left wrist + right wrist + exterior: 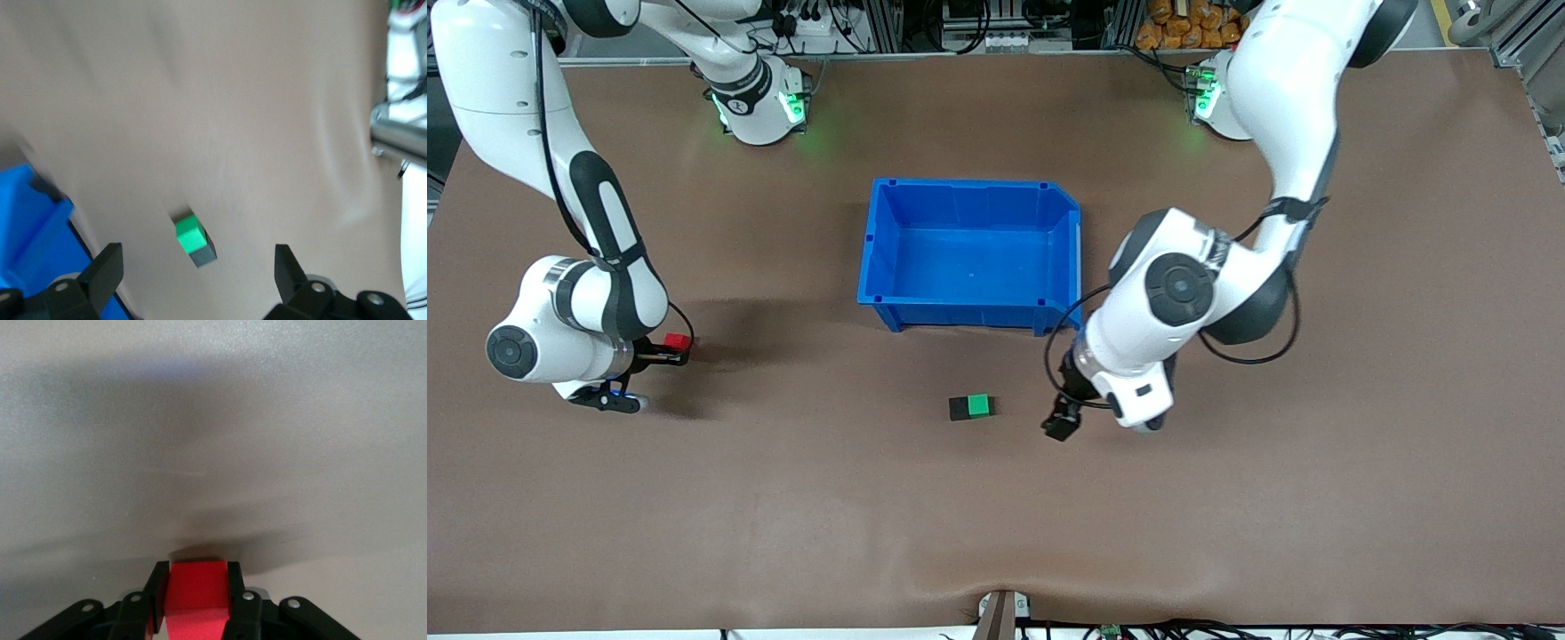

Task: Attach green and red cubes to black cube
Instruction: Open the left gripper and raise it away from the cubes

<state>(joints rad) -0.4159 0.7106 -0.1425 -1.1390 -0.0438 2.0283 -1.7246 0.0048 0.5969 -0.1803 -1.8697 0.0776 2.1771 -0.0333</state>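
We see the brown counter (1316, 498) carrying a blue bin (969, 311). Nearer the camera than the bin, the bright green cube (980, 404) sits flush against the matte black cube (959, 409). Our left gripper (1062, 425) hangs high above the table, jaws wide. Our right gripper (665, 356), toward the right arm's end, clamps the bright red cube (678, 341).

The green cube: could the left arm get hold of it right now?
Probably yes: the left tool is open but well up and away from the green cube; the black cube touches it.
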